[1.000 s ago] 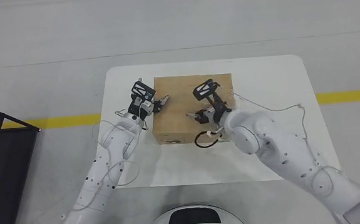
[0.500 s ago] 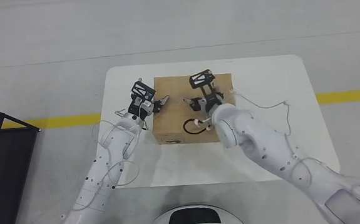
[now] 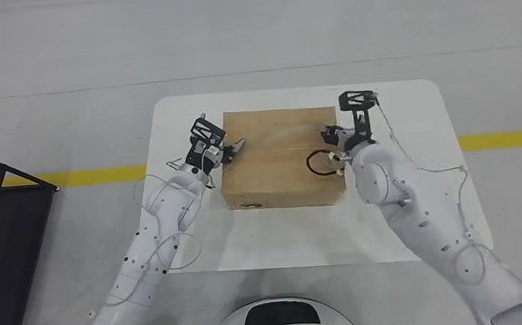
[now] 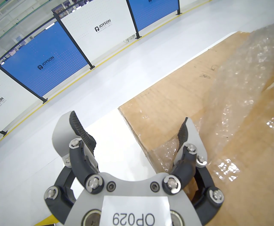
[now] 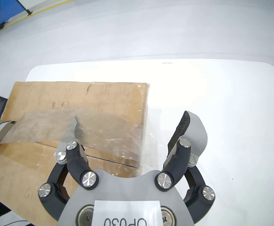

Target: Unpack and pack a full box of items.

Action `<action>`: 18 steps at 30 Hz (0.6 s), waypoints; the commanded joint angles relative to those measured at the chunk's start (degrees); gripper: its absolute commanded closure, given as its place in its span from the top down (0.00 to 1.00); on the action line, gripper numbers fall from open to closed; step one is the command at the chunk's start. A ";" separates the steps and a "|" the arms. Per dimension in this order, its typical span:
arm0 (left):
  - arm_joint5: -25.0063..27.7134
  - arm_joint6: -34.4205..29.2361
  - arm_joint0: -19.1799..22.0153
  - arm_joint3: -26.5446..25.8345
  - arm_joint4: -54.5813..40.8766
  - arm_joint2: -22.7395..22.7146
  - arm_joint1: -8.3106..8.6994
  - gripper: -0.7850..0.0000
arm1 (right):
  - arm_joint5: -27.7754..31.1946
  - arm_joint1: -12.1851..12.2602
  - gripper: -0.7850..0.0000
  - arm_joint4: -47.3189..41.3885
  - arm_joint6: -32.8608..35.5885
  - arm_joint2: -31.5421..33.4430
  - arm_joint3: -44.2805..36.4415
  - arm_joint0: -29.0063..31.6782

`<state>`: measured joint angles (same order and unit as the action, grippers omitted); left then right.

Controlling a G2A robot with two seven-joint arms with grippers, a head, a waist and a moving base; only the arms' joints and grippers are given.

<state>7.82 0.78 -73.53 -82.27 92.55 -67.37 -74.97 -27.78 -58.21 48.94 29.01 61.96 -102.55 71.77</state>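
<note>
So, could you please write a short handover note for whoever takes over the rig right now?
Left gripper: open and holding nothing, at the left end of the cardboard box, one finger against its taped corner.
Right gripper: open, at the box's right end. A loose stretch of clear tape lies across one finger, not clamped.
Box: in the middle of the table, flaps shut.
Done: the tape is partly lifted off the top seam.
Left: pull the tape clear, open the flaps, unpack, then repack.
</note>
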 commanded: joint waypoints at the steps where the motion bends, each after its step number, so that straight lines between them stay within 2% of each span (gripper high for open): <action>1: 0.00 0.00 0.00 0.00 0.00 0.00 0.00 1.00 | 0.08 0.32 1.00 -0.78 -1.07 3.06 -0.88 2.36; 5: 0.00 0.00 0.00 0.00 0.00 0.00 0.00 1.00 | 0.27 0.87 1.00 -4.39 -3.66 10.09 -2.26 6.99; 12: 0.00 0.00 0.00 0.00 0.00 0.00 0.00 1.00 | 2.06 1.21 1.00 -17.57 -7.89 25.09 -0.93 13.09; 15: 0.00 0.00 0.00 0.00 0.00 0.00 0.00 1.00 | 8.80 1.23 1.00 -25.91 -6.05 29.95 -0.23 14.86; 18: 0.00 0.00 0.00 0.00 0.00 0.00 0.00 1.00 | 16.54 1.28 1.00 -33.23 -0.40 31.67 2.15 14.22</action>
<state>7.82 0.78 -73.53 -82.27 92.55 -67.37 -74.97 -14.03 -56.96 18.02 26.31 93.52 -101.30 86.49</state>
